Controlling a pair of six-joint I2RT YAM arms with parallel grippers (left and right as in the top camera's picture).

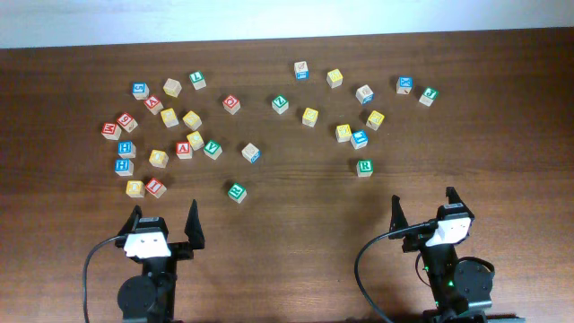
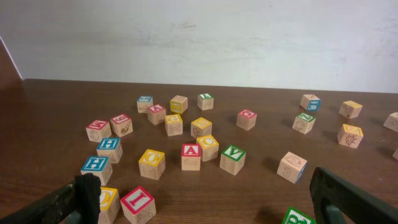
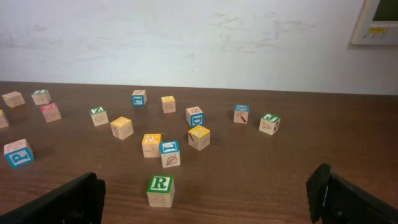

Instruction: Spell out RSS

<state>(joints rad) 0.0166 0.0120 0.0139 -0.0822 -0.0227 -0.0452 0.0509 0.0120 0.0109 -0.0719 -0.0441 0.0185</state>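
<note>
The green-framed R cube (image 1: pixel 364 167) (image 3: pixel 160 190) sits upright on the table, just ahead of my right gripper (image 1: pixel 422 199) (image 3: pixel 204 194) and left of its centre line. That gripper is open and holds nothing. Several yellow-framed cubes lie scattered, among them one at mid-table (image 1: pixel 309 117) and one in the left cluster (image 1: pixel 169 117) (image 2: pixel 174 123). Some of their letters are large enough to read. My left gripper (image 1: pixel 164 212) (image 2: pixel 208 200) is open and empty at the near left.
A second green cube (image 1: pixel 236 190) (image 2: pixel 298 218) lies ahead of the left gripper. A red I cube (image 2: pixel 138 204) and two blue H cubes (image 2: pixel 96 168) stand close to its left finger. Many other letter cubes spread across the far half of the table (image 1: pixel 287 233).
</note>
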